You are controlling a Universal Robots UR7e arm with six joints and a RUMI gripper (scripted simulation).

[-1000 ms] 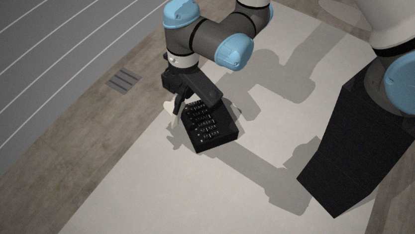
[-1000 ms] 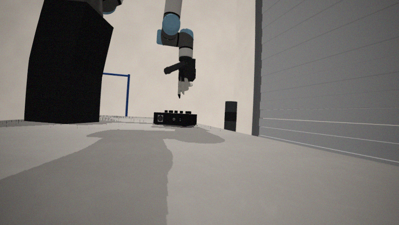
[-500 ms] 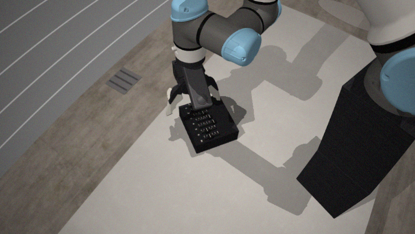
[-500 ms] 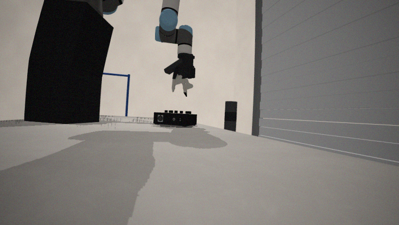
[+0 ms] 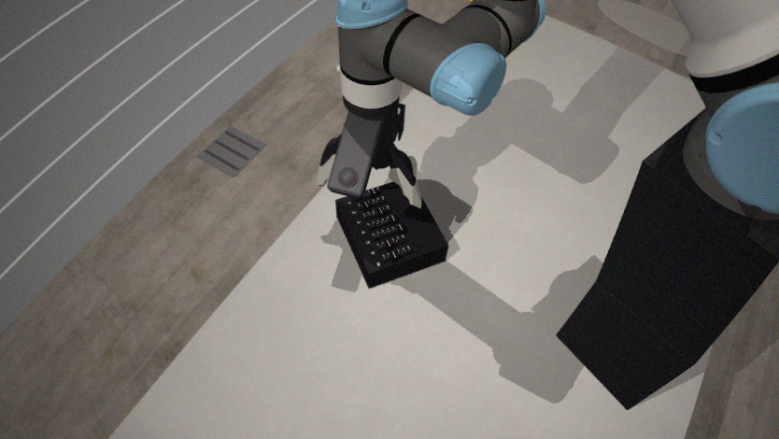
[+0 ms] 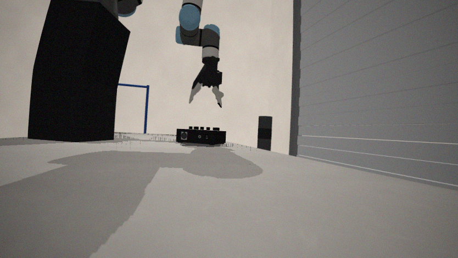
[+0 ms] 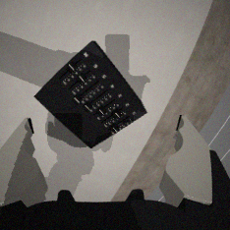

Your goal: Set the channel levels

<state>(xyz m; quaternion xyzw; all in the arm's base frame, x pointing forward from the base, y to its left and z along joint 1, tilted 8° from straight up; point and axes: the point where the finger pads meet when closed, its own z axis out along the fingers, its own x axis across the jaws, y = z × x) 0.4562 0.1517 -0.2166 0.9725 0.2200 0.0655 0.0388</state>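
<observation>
- Lighting desk: black box-shaped console, flat on the pale table top, set at an angle to the table's edges. In the wrist view its corner points toward the camera.
- Fader channels: parallel rows of slots across the desk's top face, each with a small light-marked cap. Individual levels are too small to read.
- Fader knobs: a row of short dark stubs standing above the desk's top edge in the exterior view.
- Desk side panel: carries a round socket and smaller fittings.
- Gripper: fingers spread to full width, nothing between them. It hangs in the air above the desk, well clear of the knobs, tips pointing down.
- Fingertips: pale, flanking the wrist view, with the desk between and beyond them.
- Arm pedestal: large black block, well apart from the desk.
- Blue frame: upright, behind the table.
- Dark post: beside the grey wall.
</observation>
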